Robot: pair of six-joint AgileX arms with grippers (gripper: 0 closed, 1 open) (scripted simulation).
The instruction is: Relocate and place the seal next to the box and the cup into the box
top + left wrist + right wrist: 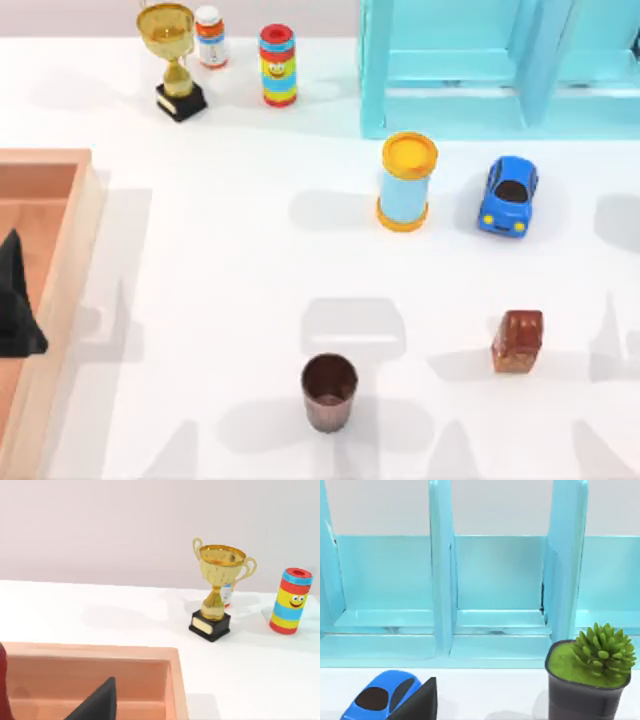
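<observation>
White table (230, 300), cup (329, 391) near seal (517, 341)

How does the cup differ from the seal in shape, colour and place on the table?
The cup is round and tapered with an open rim, while the seal is blocky and roughly rectangular. The cup is dark glossy brown; the seal is a lighter, mottled reddish-brown. The cup stands near the table's middle, closer to the box; the seal stands farther to the right. Both are small, upright and still outside the box.
</observation>
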